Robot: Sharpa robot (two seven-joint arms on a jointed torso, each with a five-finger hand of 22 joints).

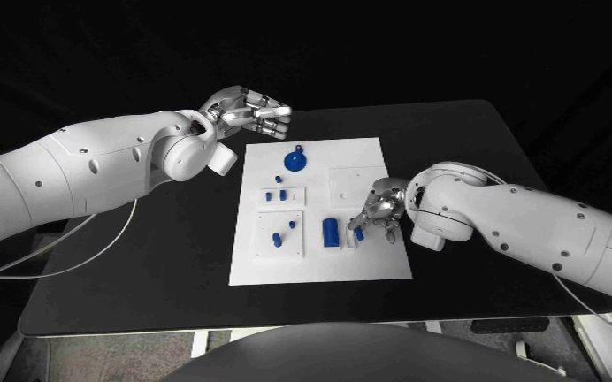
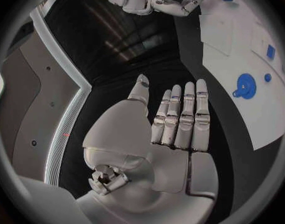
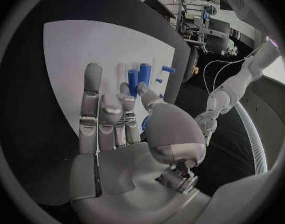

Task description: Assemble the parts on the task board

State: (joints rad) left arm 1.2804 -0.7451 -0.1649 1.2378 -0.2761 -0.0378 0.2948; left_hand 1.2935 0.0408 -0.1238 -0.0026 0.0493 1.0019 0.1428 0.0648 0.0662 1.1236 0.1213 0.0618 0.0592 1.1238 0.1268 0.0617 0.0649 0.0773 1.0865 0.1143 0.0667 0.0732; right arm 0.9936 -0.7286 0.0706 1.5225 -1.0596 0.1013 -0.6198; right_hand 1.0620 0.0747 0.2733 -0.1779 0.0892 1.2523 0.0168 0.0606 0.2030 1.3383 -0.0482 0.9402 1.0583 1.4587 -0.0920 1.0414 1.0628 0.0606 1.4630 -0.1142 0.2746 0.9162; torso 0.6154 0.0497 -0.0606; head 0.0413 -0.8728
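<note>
Nearest the head camera, the near edge of the black table [image 1: 127,294] runs bare below the white task board [image 1: 319,263], which lies at the table's middle with its long side running near to far. Right hand [image 1: 378,214] sits over the board's near-right part, palm down; in the right wrist view its fingers [image 3: 92,104] are partly curled, and a small blue part [image 1: 360,233] shows at the fingertips, but whether it is pinched or merely touched cannot be told. Just left of that hand a blue cylinder [image 1: 331,231] lies on the board. Further left, two small blue pegs [image 1: 283,233] occupy the near-left block, and three more [image 1: 274,195] lie just beyond them toward the far side. A round blue disc with a tab [image 1: 294,163] lies near the board's far edge. Left hand [image 1: 248,117] hovers past the far-left corner of the board, above the table and apart from every part; the left wrist view shows its fingers [image 2: 182,117] straight, close together, holding nothing.
</note>
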